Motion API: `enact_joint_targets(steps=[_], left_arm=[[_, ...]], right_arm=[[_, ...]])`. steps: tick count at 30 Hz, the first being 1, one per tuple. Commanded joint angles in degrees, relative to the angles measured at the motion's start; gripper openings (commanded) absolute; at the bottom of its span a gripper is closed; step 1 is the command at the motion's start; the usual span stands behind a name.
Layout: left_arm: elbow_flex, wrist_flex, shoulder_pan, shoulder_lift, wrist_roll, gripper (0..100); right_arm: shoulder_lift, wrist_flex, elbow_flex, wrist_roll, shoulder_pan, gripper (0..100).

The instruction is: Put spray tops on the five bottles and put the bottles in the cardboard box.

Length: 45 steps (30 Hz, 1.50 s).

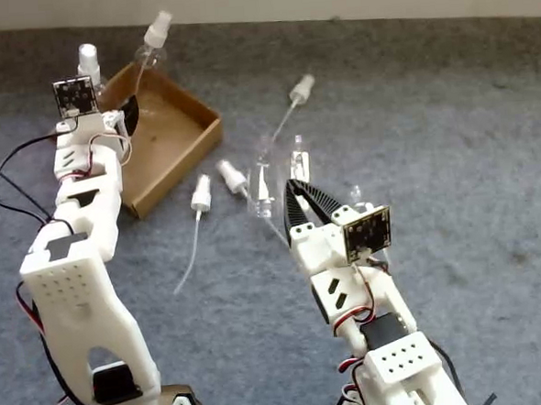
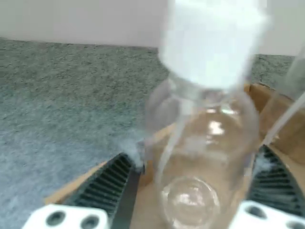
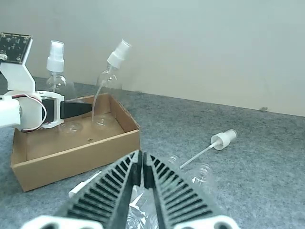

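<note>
Left pincer stood with its jaws spread wide on either side of a capped bottle, one finger against the glass and a sliver of cardboard showing between the glass and the other, so nothing was clamped. That bottle stood upright in the far corner of the cardboard box, at the upper left of the high view, with its spray top seated on the neck. A second capped bottle stood just beside it at the box's back edge, leaning a little to the right. At lower centre of the high view the right pincer had its jaws pressed together with nothing between them, low over the grey carpet. An uncapped bottle lay just left of its fingertips. Three loose spray tops lay on the carpet: one near the box's front corner, another next to it, and a third farther up, right of the box
</note>
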<state>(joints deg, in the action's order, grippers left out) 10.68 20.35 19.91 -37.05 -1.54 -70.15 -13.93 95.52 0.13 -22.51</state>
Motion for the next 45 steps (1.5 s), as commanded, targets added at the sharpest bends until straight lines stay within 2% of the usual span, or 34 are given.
enact_joint_targets(steps=[1,14,37,40,45], left_arm=[[-0.92,-0.09,1.45,1.54,0.00,32],[-0.66,-0.53,2.59,2.77,0.00,32],[17.80,-0.62,2.15,23.08,0.18,32],[20.44,-5.10,2.15,27.74,0.18,32],[20.62,-20.66,2.07,35.82,0.18,32]], right_arm=[[-0.31,0.13,6.81,0.62,0.40,0.9],[-0.31,0.13,6.81,0.70,0.40,0.9],[-0.22,0.22,6.81,0.70,0.40,0.9],[-0.22,0.22,6.81,0.70,0.40,0.9],[-0.22,0.22,6.81,0.70,0.40,0.9]])
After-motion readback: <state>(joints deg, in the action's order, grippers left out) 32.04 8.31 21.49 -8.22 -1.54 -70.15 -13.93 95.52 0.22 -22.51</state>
